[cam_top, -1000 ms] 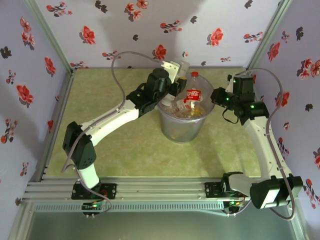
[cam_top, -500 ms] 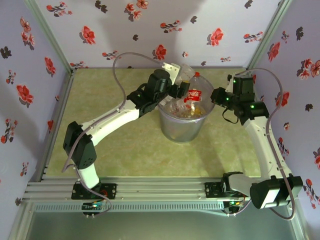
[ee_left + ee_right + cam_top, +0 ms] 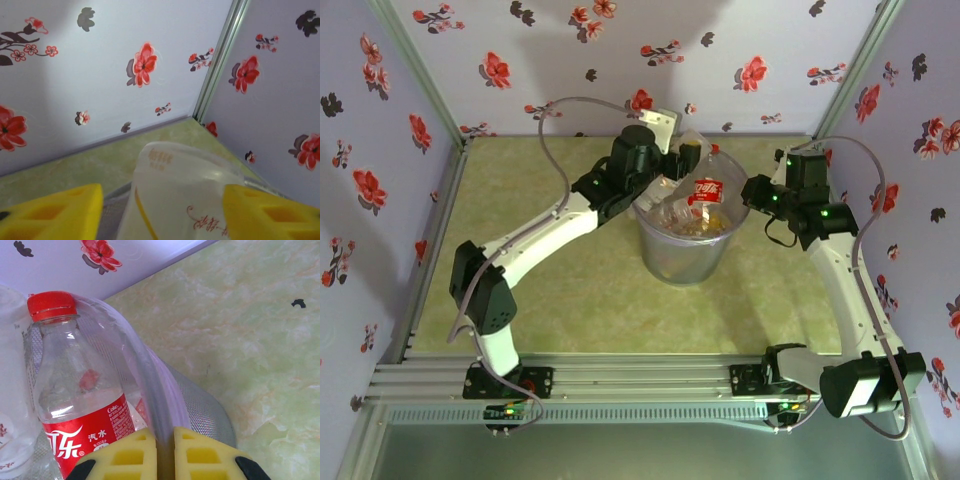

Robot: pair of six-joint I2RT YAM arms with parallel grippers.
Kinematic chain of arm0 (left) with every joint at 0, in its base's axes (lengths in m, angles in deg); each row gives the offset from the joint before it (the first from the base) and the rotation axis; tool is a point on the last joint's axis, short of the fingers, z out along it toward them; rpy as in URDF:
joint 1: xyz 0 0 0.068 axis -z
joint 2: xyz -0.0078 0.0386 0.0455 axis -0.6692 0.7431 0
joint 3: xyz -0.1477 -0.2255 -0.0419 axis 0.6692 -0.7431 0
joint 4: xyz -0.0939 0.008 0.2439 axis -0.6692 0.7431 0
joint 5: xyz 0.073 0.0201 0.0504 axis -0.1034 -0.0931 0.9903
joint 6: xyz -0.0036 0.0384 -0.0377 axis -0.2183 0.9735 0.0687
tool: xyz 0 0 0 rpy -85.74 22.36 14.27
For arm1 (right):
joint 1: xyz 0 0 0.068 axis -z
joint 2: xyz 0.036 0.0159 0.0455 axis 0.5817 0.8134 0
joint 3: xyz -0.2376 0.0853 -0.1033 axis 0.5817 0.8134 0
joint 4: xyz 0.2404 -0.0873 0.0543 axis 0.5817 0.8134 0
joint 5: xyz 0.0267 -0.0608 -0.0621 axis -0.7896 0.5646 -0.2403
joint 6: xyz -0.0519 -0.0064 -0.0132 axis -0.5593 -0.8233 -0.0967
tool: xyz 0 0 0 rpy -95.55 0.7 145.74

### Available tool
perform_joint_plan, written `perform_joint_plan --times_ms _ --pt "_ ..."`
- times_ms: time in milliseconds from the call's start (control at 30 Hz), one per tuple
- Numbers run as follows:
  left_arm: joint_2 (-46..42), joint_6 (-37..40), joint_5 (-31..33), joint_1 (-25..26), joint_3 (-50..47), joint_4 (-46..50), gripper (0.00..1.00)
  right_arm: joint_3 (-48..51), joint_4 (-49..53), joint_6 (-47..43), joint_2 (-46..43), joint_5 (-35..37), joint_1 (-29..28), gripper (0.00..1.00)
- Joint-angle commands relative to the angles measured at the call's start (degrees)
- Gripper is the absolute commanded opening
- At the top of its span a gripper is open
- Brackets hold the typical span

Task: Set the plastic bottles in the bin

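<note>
A clear plastic bottle point(image 3: 180, 190) with faint red and yellow print lies between the yellow pads of my left gripper point(image 3: 162, 200), which is closing on it. From above, that bottle point(image 3: 688, 148) pokes out past the left gripper point(image 3: 672, 160) over the far-left rim of the bin point(image 3: 685, 262). A red-capped, red-labelled bottle point(image 3: 706, 188) stands upright inside, on several other bottles. My right gripper point(image 3: 752, 190) is shut on the bin's right rim; close up, its pads point(image 3: 195, 450) pinch the bin's wall point(image 3: 200, 405) beside the red-labelled bottle point(image 3: 75, 390).
The green marbled tabletop point(image 3: 540, 180) is walled by floral panels at the back and both sides, with aluminium corner posts point(image 3: 850, 70). An aluminium rail point(image 3: 640, 380) carries both arm bases at the near edge.
The left wrist has tipped up and back toward the rear wall, and the clear bottle's free end now points lower over the bin. The right arm and the bin have not moved.
</note>
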Motion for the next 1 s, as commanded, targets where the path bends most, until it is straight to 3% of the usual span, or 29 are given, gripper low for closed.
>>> perform_joint_plan --times_ms 0,167,400,667,867,967 --pt "2.67 -2.19 -1.94 -0.62 2.16 0.24 0.56 1.75 2.97 -0.9 0.1 -1.02 -1.31 0.0" --pt "3.25 -4.19 -4.33 -0.62 0.89 3.01 0.44 1.83 3.09 -1.32 0.17 -0.5 -1.36 0.0" --pt "1.78 -8.24 -5.09 -0.27 -5.7 4.97 0.38 1.84 2.49 -1.32 0.54 -0.77 -1.31 0.0" --pt "1.17 -8.64 -5.12 -0.18 -10.26 7.77 0.37 1.01 2.4 -1.1 0.64 -0.91 -1.35 0.0" --pt "1.31 -7.81 -5.12 -0.24 -8.38 8.33 0.37 0.78 2.38 -0.62 0.59 -1.36 -1.34 0.0" --pt "1.24 -7.22 -5.15 -0.21 -6.77 8.63 0.43 0.63 2.47 -0.62 0.42 -1.29 -1.31 0.0"
